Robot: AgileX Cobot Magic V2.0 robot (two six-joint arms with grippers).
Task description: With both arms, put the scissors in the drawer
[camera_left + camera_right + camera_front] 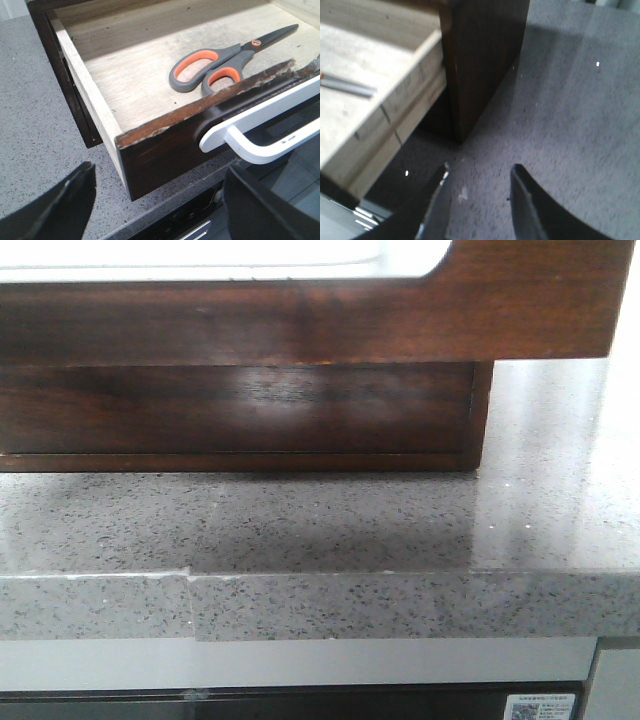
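Speckled grey stone countertop [330, 530] carries the pulled-out drawer [165, 145], and the orange-handled scissors [220, 62] already lie flat on its pale floor just behind the front panel. My left claw [155, 205] hangs spread and empty before that front; I should press squarely beside the white handle [260, 135]. My right claw [480, 200], parted and empty off the drawer's corner, should steady it so it slides in straight.

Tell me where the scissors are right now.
In the left wrist view the scissors lie flat on the floor of the open drawer, handles near its front edge, just behind the white handle.
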